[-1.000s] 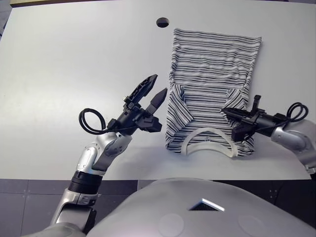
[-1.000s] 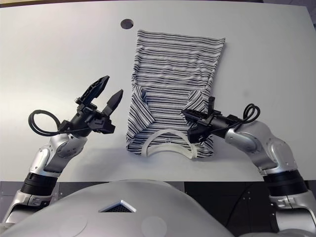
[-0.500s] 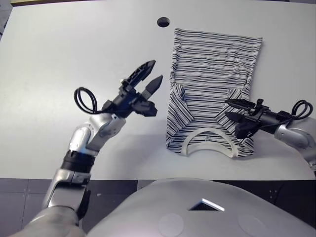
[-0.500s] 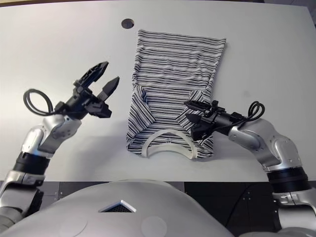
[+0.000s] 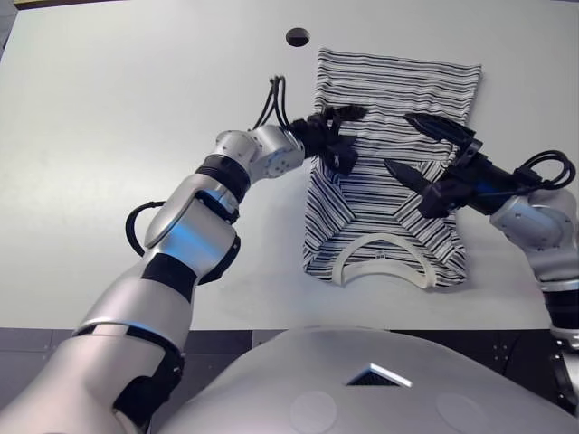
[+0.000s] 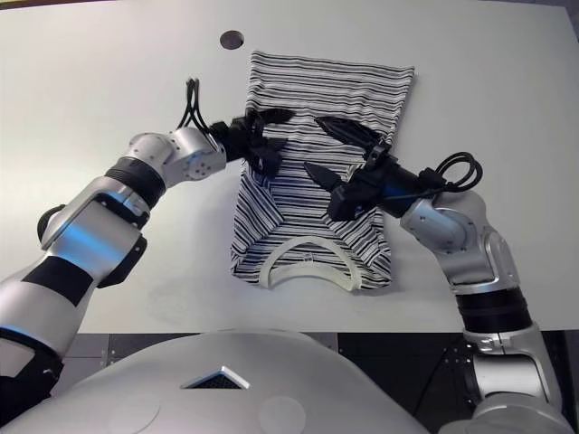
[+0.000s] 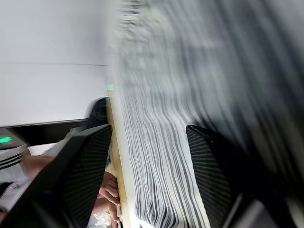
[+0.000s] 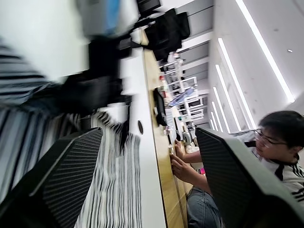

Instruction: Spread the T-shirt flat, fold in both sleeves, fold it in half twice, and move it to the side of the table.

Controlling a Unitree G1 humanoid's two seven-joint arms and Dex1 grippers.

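Note:
The striped T-shirt (image 5: 389, 154) lies on the white table (image 5: 136, 108) with both sleeves folded in and its white collar (image 5: 380, 244) toward me. My left gripper (image 5: 342, 136) stands open at the shirt's left edge, about halfway up its length, with nothing between its fingers (image 7: 85, 175). Striped cloth (image 7: 161, 95) lies just beyond them. My right gripper (image 5: 423, 150) is wide open over the right half of the shirt, above the folded right sleeve. I cannot tell whether my left gripper touches the cloth.
A dark round hole (image 5: 297, 38) sits in the table just left of the shirt's far hem. Bare table stretches left of the shirt and along a narrower strip to its right (image 5: 525, 99). The table's front edge (image 5: 271, 325) runs close below the collar.
My left arm has swung from well left of the shirt to its left edge. My right gripper has moved farther away from the collar, over the right sleeve. The shirt has not moved.

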